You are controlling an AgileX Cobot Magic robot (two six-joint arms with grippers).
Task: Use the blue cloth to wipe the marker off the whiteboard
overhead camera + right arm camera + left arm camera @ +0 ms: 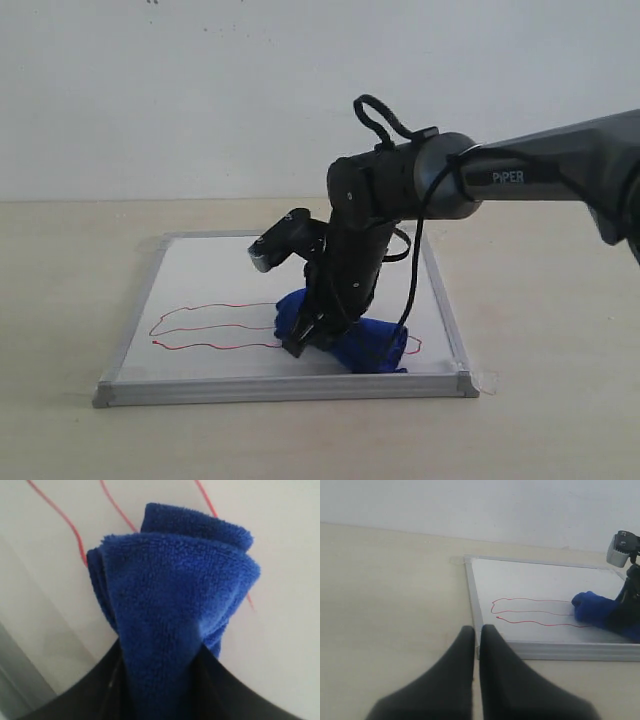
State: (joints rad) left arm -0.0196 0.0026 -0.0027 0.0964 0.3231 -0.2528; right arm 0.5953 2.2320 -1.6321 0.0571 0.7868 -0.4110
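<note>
The whiteboard (pixel 200 270) lies flat on the table, its silver frame facing me. A thin red marker squiggle (pixel 205 325) runs across its near half. My right gripper (pixel 312 338) is shut on the blue cloth (pixel 370 345) and presses it onto the board at the right end of the squiggle. In the right wrist view the blue cloth (pixel 175 595) bulges out between the black jaws over the red marker lines (pixel 65 522). My left gripper (pixel 477 630) is shut and empty, hovering over the table just off the whiteboard's (pixel 535 580) near corner. The left wrist view also shows the marker (pixel 530 612) and blue cloth (pixel 595 610).
The beige tabletop (pixel 60 300) surrounds the board on all sides, with a pale wall behind. The right arm (pixel 540 175) reaches in from the right above the board. Clear tape tabs sit at the board's corners (pixel 485 380).
</note>
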